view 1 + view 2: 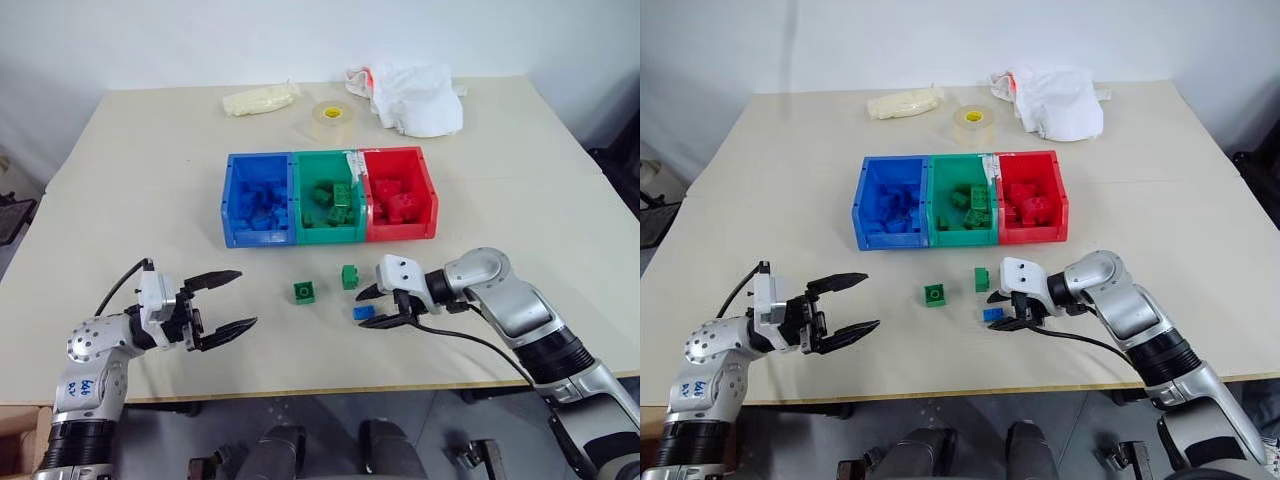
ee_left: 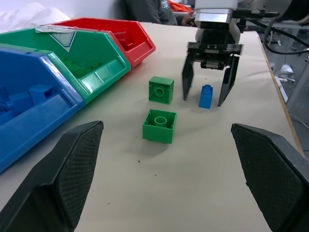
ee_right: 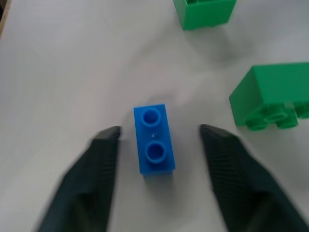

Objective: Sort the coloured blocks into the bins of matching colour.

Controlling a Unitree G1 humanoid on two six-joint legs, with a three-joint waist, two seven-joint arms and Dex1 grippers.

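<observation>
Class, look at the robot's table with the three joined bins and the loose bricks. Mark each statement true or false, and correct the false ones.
1. The small blue studded plastic brick lies between the right gripper's fingers. True.
2. The left gripper holds a green brick. False: it is open and holds nothing.
3. Two green studded plastic bricks lie loose on the beige table. True.
4. The green plastic bin stands at one end of the row. False: it is in the middle, between the blue plastic bin and the red plastic bin.

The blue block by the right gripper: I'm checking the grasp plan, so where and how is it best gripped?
Pinch the blue block across its two long flat sides, coming from above. It lies studs-up on the table, and the right gripper, open, already straddles its narrow width.
</observation>
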